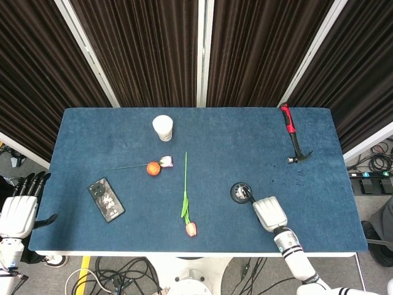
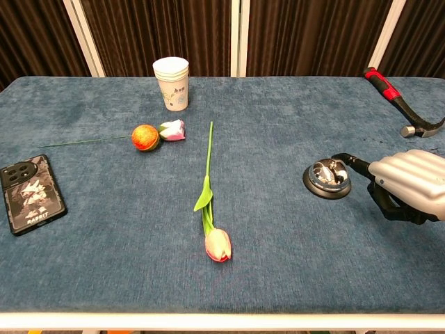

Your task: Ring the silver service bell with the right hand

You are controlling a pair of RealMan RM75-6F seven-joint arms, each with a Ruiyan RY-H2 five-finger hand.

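Note:
The silver service bell (image 1: 241, 192) (image 2: 328, 178) sits on its black base on the blue table, right of centre and near the front. My right hand (image 1: 270, 213) (image 2: 410, 184) lies just right of it, low over the cloth. One dark finger (image 2: 352, 162) stretches out to the top of the bell and appears to touch its button; the other fingers are curled under the palm, holding nothing. My left hand (image 1: 21, 206) hangs off the table's left edge with its fingers spread and empty; it shows only in the head view.
A pink tulip (image 1: 186, 203) (image 2: 208, 198) lies left of the bell. Further left are an orange ball (image 1: 153, 168) (image 2: 144, 136) with a flower head, and a phone (image 1: 105, 199) (image 2: 28, 193). A paper cup (image 1: 163, 128) (image 2: 172, 83) stands at the back. A red-handled hammer (image 1: 293, 134) (image 2: 400, 104) lies back right.

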